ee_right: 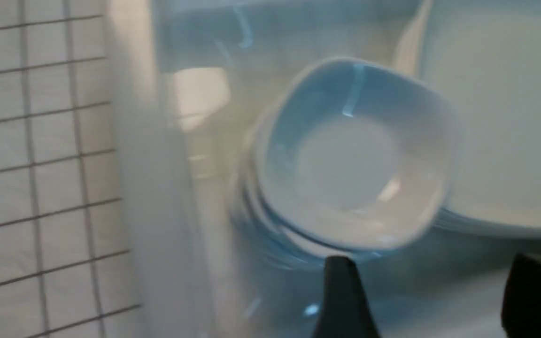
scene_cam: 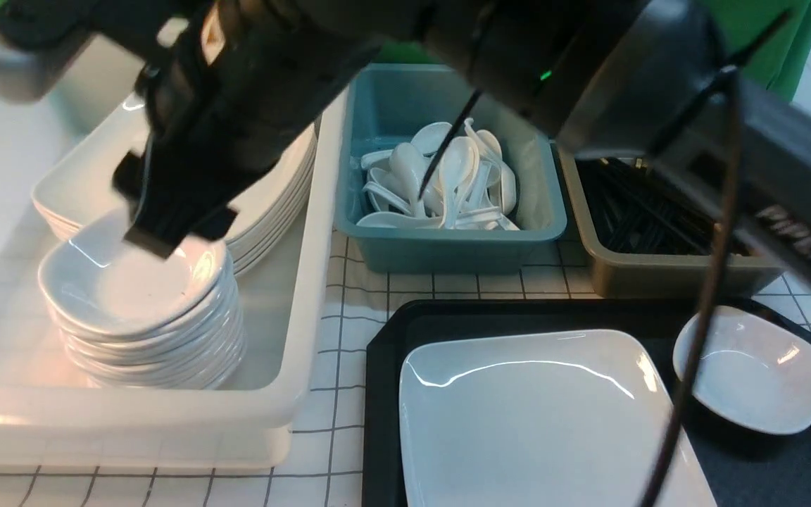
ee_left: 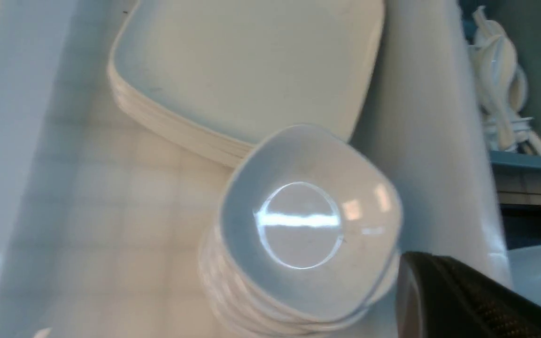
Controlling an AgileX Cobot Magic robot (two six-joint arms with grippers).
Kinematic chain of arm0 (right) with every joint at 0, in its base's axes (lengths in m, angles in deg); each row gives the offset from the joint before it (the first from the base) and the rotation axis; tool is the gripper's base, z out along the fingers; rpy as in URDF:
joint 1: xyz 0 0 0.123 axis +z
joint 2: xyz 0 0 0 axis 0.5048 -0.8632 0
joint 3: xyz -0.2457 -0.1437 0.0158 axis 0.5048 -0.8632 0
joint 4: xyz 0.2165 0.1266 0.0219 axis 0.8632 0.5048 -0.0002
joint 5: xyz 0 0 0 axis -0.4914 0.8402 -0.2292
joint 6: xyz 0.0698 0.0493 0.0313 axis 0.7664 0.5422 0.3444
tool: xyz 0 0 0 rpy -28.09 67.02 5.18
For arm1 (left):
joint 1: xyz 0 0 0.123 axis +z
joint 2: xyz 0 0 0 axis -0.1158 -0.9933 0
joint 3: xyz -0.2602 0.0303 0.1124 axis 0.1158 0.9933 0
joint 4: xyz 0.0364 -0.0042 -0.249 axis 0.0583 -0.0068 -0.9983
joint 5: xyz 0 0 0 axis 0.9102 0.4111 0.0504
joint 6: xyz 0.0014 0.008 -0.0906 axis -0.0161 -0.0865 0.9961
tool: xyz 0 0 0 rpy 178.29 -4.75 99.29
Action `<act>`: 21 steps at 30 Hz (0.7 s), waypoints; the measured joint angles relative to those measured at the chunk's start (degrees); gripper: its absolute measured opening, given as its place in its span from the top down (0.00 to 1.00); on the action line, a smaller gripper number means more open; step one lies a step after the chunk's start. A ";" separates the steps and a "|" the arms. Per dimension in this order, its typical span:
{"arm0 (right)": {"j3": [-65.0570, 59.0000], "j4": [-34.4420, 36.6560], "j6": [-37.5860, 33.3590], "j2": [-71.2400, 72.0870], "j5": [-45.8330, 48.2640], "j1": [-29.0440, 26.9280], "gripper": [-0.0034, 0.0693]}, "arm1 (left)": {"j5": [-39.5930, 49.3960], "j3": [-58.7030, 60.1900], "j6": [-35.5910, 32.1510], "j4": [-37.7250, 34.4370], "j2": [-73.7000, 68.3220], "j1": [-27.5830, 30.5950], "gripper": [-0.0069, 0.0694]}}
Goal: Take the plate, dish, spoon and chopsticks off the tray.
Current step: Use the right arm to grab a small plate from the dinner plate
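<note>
While my right arm reaches across to the white bin [scene_cam: 300,394] on the left of the counter, the black tray [scene_cam: 381,422] sits at the near right with two things left on it. The bigger is the plate [scene_cam: 539,422], lying flat in the tray's left half; being nearly square, it offers no long axis to line up with. Inside the bin, the stack of small dishes [scene_cam: 145,303] stands in front of a pile of plates [scene_cam: 78,186]. The dish [scene_cam: 750,370] rests flat on the tray's right side, just beside the plate. My right fingers [ee_right: 341,305] hang spread wide at the stack's edge, gripping nothing. Both tray pieces lie well to the right of those fingers and nearer to me, so I judge the right arm must swing over that way; it looks the better placed for the dish. As for the left fingers, they are shut on nothing.
</note>
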 joint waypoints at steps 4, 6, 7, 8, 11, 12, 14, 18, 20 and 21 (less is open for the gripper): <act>-0.37 -9.07 7.03 5.33 0.66 -3.45 0.72 | -1.08 0.00 -2.98 -3.51 -0.06 -9.02 0.91; -3.45 -9.66 8.71 9.23 0.54 -7.35 0.87 | -1.44 0.00 -2.70 -2.90 -0.06 -15.50 0.91; -6.73 -9.51 9.29 11.49 0.54 -9.96 0.91 | -1.91 0.00 -1.96 -1.96 -0.06 -18.87 0.91; -11.01 -9.22 9.60 14.41 0.54 -12.71 0.92 | -2.76 0.25 -0.99 -0.92 -0.06 -22.91 0.91; -22.99 -8.87 10.01 21.58 0.53 -18.52 0.89 | -6.23 2.06 1.46 1.67 -0.16 -31.94 0.91; -28.31 -8.80 10.12 24.09 0.57 -20.69 0.87 | -7.99 3.05 2.25 2.34 -0.38 -34.92 0.91; -37.08 -8.60 10.41 27.25 0.72 -24.17 0.81 | -10.89 4.58 2.84 3.12 -1.34 -39.41 0.91; -58.12 -8.60 10.69 33.24 -0.77 -32.80 0.60 | -14.19 6.43 3.65 5.01 -7.30 -48.36 0.91; -67.05 -8.65 10.75 34.18 -4.58 -36.28 0.50 | -14.92 6.43 3.72 5.22 -11.18 -51.79 0.91; -70.97 -8.65 10.75 34.20 -7.16 -37.51 0.45 | -15.54 6.43 3.72 5.28 -12.97 -53.08 0.91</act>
